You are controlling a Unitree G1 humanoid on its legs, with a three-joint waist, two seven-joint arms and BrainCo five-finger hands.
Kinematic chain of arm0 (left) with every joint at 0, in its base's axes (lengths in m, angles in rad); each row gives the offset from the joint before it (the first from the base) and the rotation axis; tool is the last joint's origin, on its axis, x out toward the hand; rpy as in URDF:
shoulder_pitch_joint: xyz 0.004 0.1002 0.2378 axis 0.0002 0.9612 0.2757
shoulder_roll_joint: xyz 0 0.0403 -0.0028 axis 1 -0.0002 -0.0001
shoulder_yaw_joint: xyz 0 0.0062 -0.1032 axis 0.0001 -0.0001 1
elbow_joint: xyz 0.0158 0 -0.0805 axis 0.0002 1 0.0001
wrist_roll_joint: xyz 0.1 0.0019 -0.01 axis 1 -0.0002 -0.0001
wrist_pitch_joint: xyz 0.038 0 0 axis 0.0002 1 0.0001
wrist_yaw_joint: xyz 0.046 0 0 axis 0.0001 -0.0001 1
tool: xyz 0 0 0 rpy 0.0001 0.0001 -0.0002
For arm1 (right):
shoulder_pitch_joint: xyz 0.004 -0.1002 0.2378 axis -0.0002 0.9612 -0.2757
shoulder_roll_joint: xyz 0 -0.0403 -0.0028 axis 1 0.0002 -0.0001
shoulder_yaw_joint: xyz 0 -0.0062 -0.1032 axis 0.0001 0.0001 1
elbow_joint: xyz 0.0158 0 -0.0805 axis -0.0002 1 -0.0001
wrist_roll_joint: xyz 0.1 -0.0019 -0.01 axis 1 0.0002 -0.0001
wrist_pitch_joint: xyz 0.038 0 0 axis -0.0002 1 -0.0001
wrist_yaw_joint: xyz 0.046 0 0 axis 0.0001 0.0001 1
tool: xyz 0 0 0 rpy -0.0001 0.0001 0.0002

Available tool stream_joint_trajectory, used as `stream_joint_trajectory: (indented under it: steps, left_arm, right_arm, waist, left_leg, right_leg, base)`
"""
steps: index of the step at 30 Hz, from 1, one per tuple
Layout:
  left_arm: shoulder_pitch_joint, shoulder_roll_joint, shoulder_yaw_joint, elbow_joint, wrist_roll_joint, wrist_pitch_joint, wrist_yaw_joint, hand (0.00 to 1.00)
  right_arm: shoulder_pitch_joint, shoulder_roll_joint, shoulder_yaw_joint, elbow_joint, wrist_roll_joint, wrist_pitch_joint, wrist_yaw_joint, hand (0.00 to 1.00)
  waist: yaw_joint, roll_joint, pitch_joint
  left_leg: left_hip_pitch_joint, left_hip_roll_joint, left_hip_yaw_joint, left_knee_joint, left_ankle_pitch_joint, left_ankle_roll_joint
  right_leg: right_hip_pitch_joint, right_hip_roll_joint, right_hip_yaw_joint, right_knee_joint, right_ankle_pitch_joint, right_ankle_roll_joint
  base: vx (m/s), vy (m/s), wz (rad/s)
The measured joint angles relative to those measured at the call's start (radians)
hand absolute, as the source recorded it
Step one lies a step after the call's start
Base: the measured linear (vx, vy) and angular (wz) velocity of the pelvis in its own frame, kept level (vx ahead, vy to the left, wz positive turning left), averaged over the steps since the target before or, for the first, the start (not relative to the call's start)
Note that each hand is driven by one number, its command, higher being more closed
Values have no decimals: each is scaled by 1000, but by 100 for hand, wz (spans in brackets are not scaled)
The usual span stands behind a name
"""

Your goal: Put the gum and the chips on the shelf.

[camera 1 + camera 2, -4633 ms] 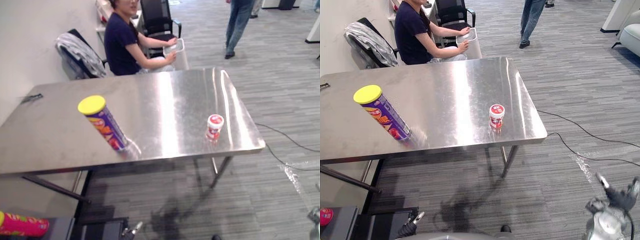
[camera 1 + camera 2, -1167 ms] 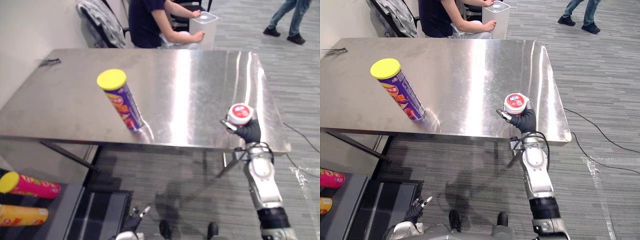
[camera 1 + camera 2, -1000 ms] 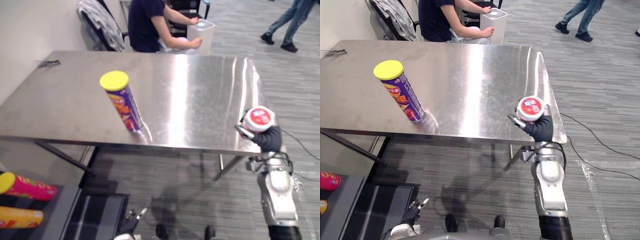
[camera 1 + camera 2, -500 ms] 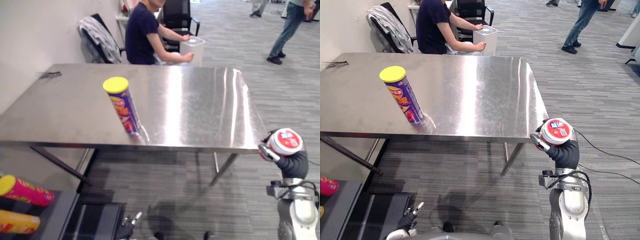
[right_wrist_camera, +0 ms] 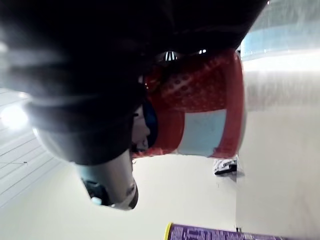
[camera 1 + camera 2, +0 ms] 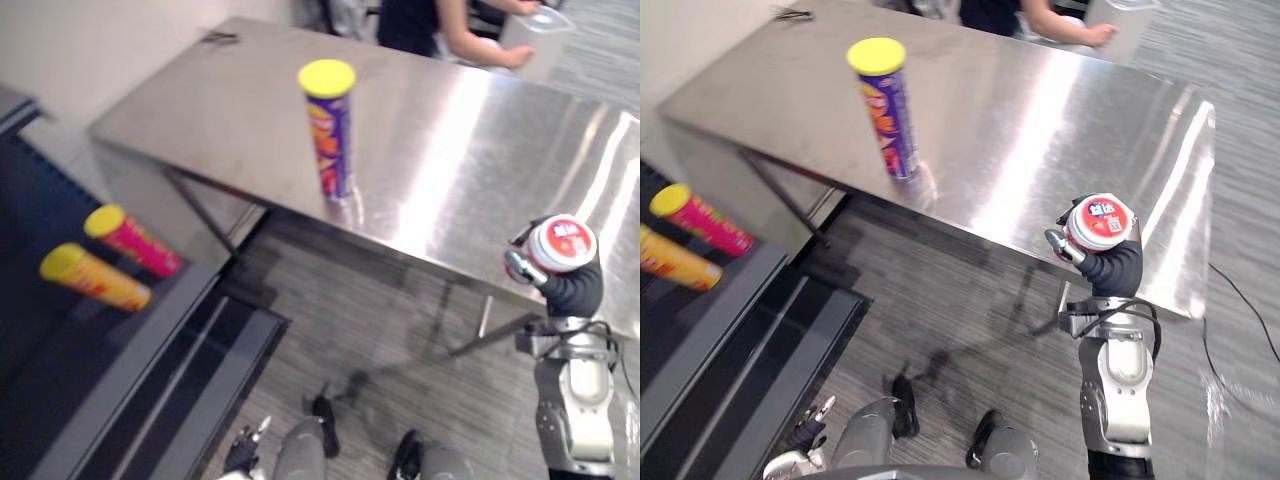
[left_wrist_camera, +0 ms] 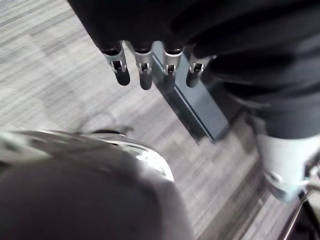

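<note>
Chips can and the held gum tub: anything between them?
Nothing but bare steel table between the purple chips can and the gum tub in the right hand, seen in the right eye view.

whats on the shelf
Two yellow-lidded cans stand on the shelf, a pink can and an orange can, side by side. Whatever is beneath that top board is covered by it and cannot be told.

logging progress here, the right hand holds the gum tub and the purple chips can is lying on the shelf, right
Not quite. The purple chips can stands upright on the steel table, not on the shelf, as the left eye view shows. The right hand does have its fingers curled round the gum tub.
</note>
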Motion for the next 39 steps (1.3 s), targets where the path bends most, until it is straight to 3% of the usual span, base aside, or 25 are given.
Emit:
stream_joint_trajectory:
  steps: [2,3,5,6,7,8,10,14,19,22,26,29,30,31,39]
  left_arm:
    - [21,-2,0,2,-2,1,-2,0]
    - [25,-6,-1,2,-5,1,-3,0]
    - [26,-10,4,-9,-9,-1,-2,0]
    - [27,-16,23,-6,-9,-1,-3,0]
    - [29,-18,34,9,-8,1,-7,0]
    - [35,-19,53,38,-7,7,-11,0]
    - [53,-20,64,50,-5,15,-20,0]
    - [64,-21,63,49,33,20,-19,0]
    - [53,-10,58,49,41,19,-17,0]
    - [42,0,56,47,41,19,-16,0]
    - [49,-4,48,48,41,20,-14,0]
    - [43,-5,46,42,41,19,-16,0]
    - [38,-3,49,42,44,19,-17,0]
    - [43,-2,50,40,65,20,-17,0]
    - [38,-8,47,-1,83,8,-23,0]
  right_arm:
    - [2,-1,-19,-2,0,0,-1,100]
    - [0,-4,-39,-8,-4,-3,-4,100]
    - [-1,-9,-79,-3,-11,-3,-17,100]
    - [-2,-11,-95,3,-11,-2,-19,100]
    - [-25,-4,-108,13,-12,-1,-21,100]
    - [-37,2,-119,36,-12,2,-28,100]
    - [-25,3,-148,44,-46,6,-31,100]
    - [-19,4,-150,36,-54,4,-35,100]
    - [-22,20,-147,49,-114,5,-51,100]
    - [-25,38,-122,81,-129,9,-61,100]
    - [-31,37,-67,82,-131,10,-58,100]
    - [-31,38,-58,81,-131,10,-57,100]
    - [-26,40,-53,74,-131,10,-55,100]
    - [-24,41,-45,73,-131,10,-47,100]
    - [-21,41,-16,78,-131,14,-9,100]
  waist:
    - [-2,9,-5]
    - [-4,25,-12]
    - [-12,9,-28]
    - [-12,18,-43]
    - [-6,28,-38]
    - [-6,40,-43]
    - [-5,25,-46]
    - [-6,14,-51]
    - [-13,0,-32]
    - [-5,-8,-8]
    - [6,5,7]
    - [-1,6,9]
    - [1,-5,12]
    - [0,2,13]
    - [1,-7,13]
  left_leg:
    - [46,62,49,104,-11,7]
    - [35,57,89,84,0,8]
    - [36,-38,92,-74,17,15]
    - [58,-84,82,-204,12,15]
    - [63,-61,129,-193,-29,22]
    - [76,-24,164,-190,-51,-12]
    - [80,-71,178,-242,-47,-28]
    - [65,-143,149,-308,-29,0]
    - [60,-176,117,-290,-25,8]
    - [55,-184,86,-283,-46,-3]
    - [56,-196,80,-297,-55,-5]
    - [89,-214,141,-387,-66,-24]
    - [91,-190,179,-335,-76,1]
    - [99,-182,174,-335,-48,36]
    - [106,-223,155,-389,-14,62]
  right_leg:
    - [39,-29,-92,11,-1,1]
    - [44,-49,-156,44,-6,9]
    - [44,-71,-197,-12,-16,32]
    - [47,-74,-247,-61,15,38]
    - [56,-73,-292,-70,44,42]
    - [63,-76,-330,-49,46,44]
    - [79,-105,-380,-39,56,61]
    - [76,-147,-418,-33,85,80]
    - [93,-199,-425,32,95,77]
    - [108,-198,-425,34,92,75]
    - [111,-189,-413,3,96,81]
    - [110,-176,-409,-74,103,83]
    - [104,-190,-409,-68,114,86]
    - [103,-202,-403,-35,122,97]
    - [109,-209,-422,-53,148,105]
  base:
    - [-49,-14,142]
    - [-89,37,169]
    - [-124,55,166]
    - [-89,94,108]
    - [-61,166,110]
    - [-13,148,95]
    - [-23,219,97]
    - [-36,209,47]
    - [-27,127,25]
    - [-63,88,30]
    - [-60,96,11]
    - [-10,68,23]
    - [79,14,16]
    - [75,22,16]
    - [54,6,10]
